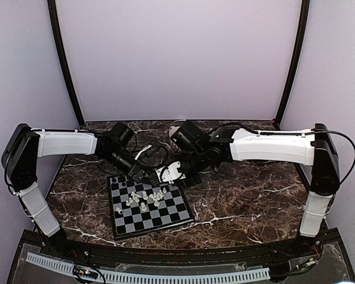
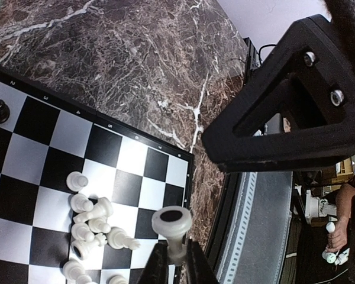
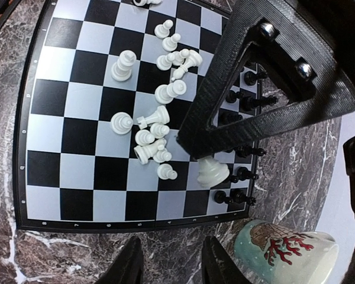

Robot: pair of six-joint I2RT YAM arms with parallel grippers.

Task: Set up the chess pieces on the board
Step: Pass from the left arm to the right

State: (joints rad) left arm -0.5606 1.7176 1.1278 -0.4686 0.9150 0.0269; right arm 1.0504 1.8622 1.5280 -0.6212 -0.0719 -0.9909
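1. Dark marble tabletop (image 1: 254, 201) carries the board (image 1: 157, 223) between the two arms. Its nearest rows are bare squares.
2. Mid-board lies a heap of white chess pieces (image 1: 145, 198), some standing and some on their sides, several touching each other.
3. Past the heap, the left gripper (image 2: 176, 263) is closed tight on a white piece (image 2: 171, 223), pinching it by its thin upper part with the round base free. It hangs over squares just beside a row of black pieces (image 3: 242, 151) along one edge of the board.
4. Farther off, the right gripper (image 3: 168, 263) stands moderately apart and holds nothing. It hovers off the board's corner near a patterned mug (image 3: 284, 257).
5. Risks, as I judge them:
   - A grip that narrow may let the piece swivel, so it lands tilted and tips over.
   - The black row is close enough that a descending finger could knock one down.
   - Both wrists crowd the same corner, so any sideways move could bring them together.
   - Tangled white pieces may drag a neighbour along at the next pick.
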